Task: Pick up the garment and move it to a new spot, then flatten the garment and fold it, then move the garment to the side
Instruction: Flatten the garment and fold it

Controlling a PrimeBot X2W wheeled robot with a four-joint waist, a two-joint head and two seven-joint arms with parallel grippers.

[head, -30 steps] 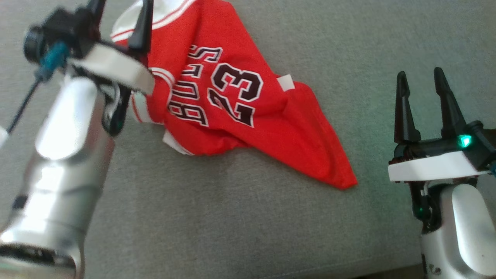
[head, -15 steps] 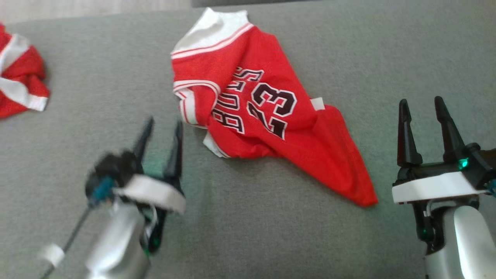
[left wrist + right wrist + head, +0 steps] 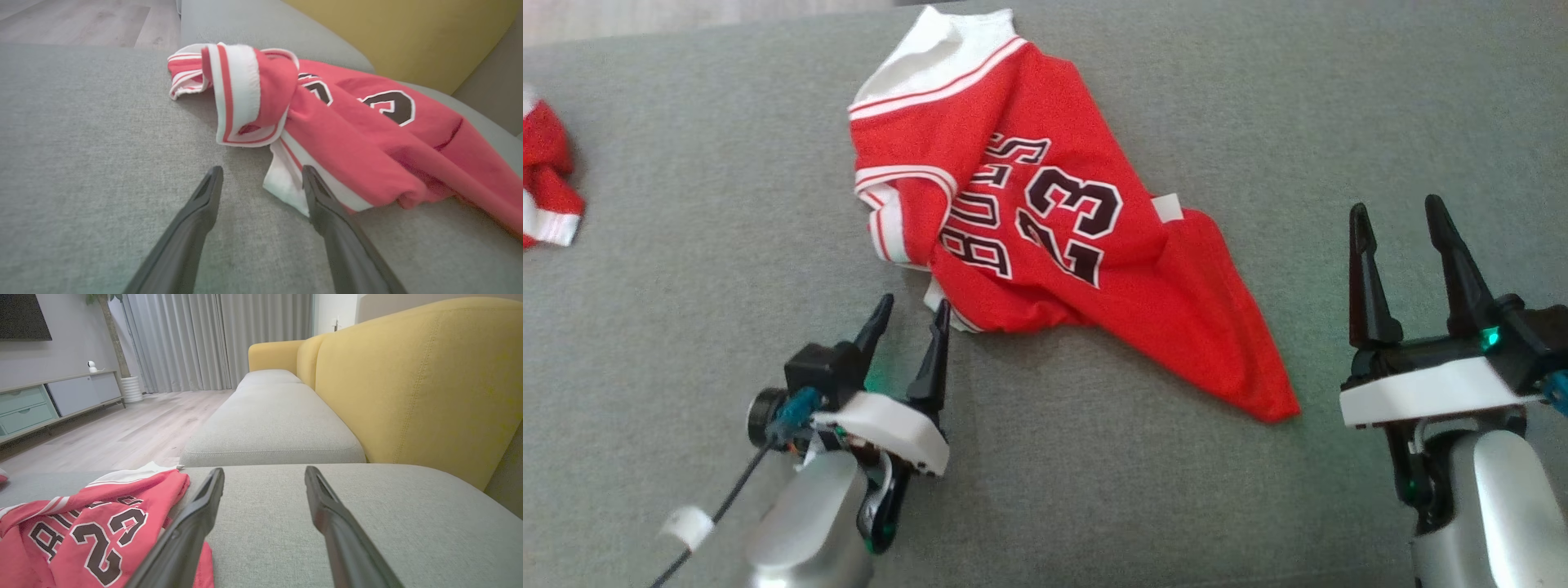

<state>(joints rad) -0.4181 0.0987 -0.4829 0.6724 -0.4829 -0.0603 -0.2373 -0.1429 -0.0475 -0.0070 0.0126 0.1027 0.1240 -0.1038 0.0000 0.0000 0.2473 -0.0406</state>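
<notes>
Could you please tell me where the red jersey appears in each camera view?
Head view: the jersey lies upper centre, trailing down to the right.
Left wrist view: jersey across the upper right, just beyond the left gripper.
Right wrist view: jersey in the lower-left corner.
Shared landmark: its black number print, seen in all three.

Red 23 jersey [image 3: 1045, 245] lies rumpled on the grey cushion [image 3: 727, 204]. Left gripper [image 3: 916, 301] sits right by its white corner, fingers spread. Right gripper [image 3: 1395, 204] is off to the side, spread wide too.
</notes>
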